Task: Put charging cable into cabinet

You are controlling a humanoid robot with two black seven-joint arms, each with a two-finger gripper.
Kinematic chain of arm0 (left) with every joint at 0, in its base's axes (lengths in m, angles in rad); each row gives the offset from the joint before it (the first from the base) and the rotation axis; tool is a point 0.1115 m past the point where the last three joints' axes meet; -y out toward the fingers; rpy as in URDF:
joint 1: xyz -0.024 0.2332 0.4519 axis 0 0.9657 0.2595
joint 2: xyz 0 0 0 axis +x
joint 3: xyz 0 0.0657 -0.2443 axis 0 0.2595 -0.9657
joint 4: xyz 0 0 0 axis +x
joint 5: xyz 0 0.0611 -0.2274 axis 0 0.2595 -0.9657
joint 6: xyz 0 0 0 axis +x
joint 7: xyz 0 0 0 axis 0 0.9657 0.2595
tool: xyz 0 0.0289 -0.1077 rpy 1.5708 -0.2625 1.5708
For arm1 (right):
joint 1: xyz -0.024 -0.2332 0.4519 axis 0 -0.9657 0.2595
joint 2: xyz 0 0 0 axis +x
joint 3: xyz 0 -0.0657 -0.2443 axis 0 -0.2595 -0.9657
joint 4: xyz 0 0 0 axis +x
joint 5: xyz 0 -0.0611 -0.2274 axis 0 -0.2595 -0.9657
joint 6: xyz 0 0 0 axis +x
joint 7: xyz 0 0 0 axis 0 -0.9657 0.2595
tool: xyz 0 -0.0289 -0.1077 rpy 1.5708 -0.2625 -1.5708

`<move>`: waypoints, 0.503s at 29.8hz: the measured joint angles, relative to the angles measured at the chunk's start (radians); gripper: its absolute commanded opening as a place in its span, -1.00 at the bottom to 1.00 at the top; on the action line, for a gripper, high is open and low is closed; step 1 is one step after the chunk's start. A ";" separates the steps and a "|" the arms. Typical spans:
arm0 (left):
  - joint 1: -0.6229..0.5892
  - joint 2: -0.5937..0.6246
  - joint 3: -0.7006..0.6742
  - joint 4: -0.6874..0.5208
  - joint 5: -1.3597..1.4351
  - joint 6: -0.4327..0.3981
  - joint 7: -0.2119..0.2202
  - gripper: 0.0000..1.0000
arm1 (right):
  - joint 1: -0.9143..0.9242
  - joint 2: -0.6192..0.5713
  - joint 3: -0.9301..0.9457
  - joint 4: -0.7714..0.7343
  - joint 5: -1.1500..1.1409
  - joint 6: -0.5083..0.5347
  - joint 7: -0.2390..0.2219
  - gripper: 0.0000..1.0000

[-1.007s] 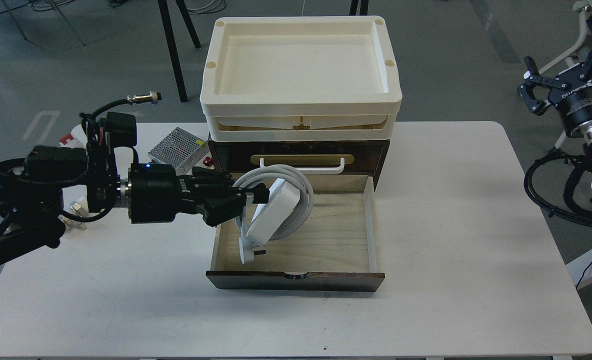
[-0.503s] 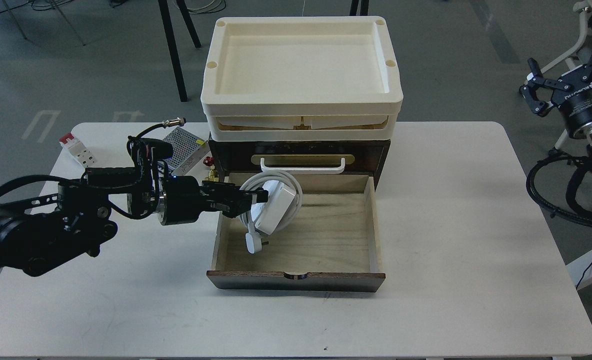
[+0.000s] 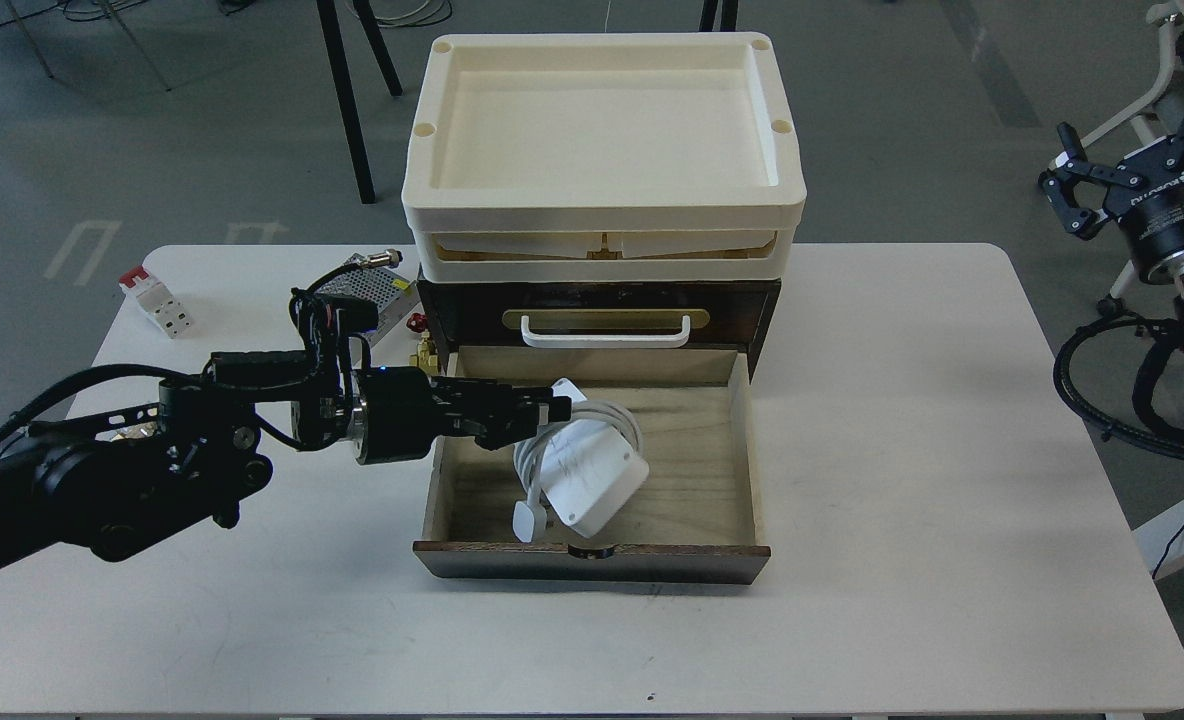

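Observation:
The charging cable [image 3: 592, 480], a flat white adapter with its cord coiled round it and a white plug at its lower left, is tilted inside the pale-wood drawer [image 3: 692, 470]. The drawer is pulled out of the dark brown cabinet [image 3: 602, 305], which has a brass plate and a white handle. My left gripper [image 3: 550, 410] reaches over the drawer's left wall, its fingers just starting to let go at the cord loop, with the adapter right by them. My right gripper [image 3: 1064, 190] is open and empty, raised off the table's far right.
A cream plastic tray [image 3: 602, 215] sits on top of the cabinet. A perforated grey power-supply box [image 3: 362, 285], small brass and red parts [image 3: 418, 340] and a red-white block [image 3: 155, 298] lie at the back left. The drawer's dark front [image 3: 592, 562] juts toward me.
My left gripper came down and reached right over the drawer. The cable came down with it, still at its fingers, and is now lower, toward the drawer's front. The right arm barely moved.

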 measured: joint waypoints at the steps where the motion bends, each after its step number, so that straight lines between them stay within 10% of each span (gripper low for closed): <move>1: 0.000 -0.012 -0.001 0.009 -0.001 0.000 0.000 0.27 | -0.003 0.000 0.000 0.000 0.000 0.000 0.000 1.00; 8: 0.000 -0.043 -0.020 0.073 -0.053 -0.001 0.000 0.58 | -0.013 0.000 0.004 0.007 0.000 0.000 0.001 1.00; 15: 0.040 0.234 -0.071 0.042 -0.261 -0.073 0.000 0.69 | 0.008 -0.006 0.012 0.011 0.000 0.000 0.001 1.00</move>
